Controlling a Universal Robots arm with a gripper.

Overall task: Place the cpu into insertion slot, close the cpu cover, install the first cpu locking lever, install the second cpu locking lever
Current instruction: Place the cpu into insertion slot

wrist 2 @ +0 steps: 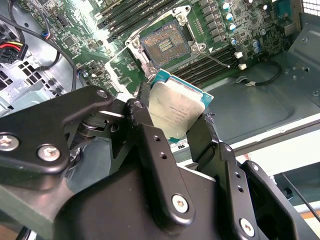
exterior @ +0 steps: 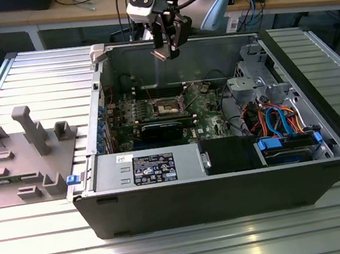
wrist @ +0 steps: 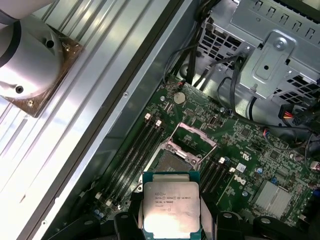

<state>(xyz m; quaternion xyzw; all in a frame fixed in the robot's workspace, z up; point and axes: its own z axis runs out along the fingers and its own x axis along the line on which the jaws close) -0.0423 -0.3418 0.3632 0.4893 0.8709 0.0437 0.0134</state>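
My gripper (exterior: 166,51) hangs above the inside of the open computer case (exterior: 228,188), shut on the cpu (exterior: 162,54). In both wrist views the cpu (wrist 2: 175,112) (wrist: 171,205) shows its silvery face, and black fingers (wrist 2: 142,117) clamp it on two opposite edges. The insertion slot (exterior: 168,106) (wrist 2: 165,46) (wrist: 174,164) lies open in the middle of the green board, below the cpu and apart from it. The cpu cover (wrist: 192,141) stands swung up at the slot's far side in the first wrist view.
A grey fixture block (exterior: 23,152) with holders sits on the ribbed table at the exterior view's left. Inside the case are a labelled power supply (exterior: 153,167), a metal drive cage (exterior: 252,82), blue and orange cables (exterior: 282,118) and long memory slots (wrist: 132,150) beside the socket.
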